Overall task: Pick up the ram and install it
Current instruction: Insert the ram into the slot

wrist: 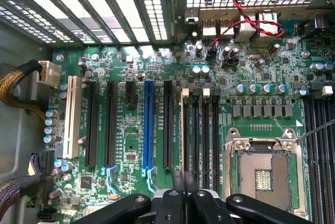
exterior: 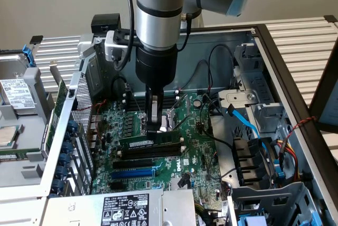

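The claw (exterior: 154, 128) grips the ram (exterior: 140, 141) by its top edge; whether it is seated is unclear.

Top edge of the ram (exterior: 169, 137) behind the hand (exterior: 153, 129) (label (exterior: 138, 142) print illegible)

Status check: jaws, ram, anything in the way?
Gripper: jaws shut on ram top edge. Ram on edge next to the black slots, seating unclear. No obstruction seen there.

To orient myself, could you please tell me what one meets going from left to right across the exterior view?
hard drive → blue clips → ram → blue cable
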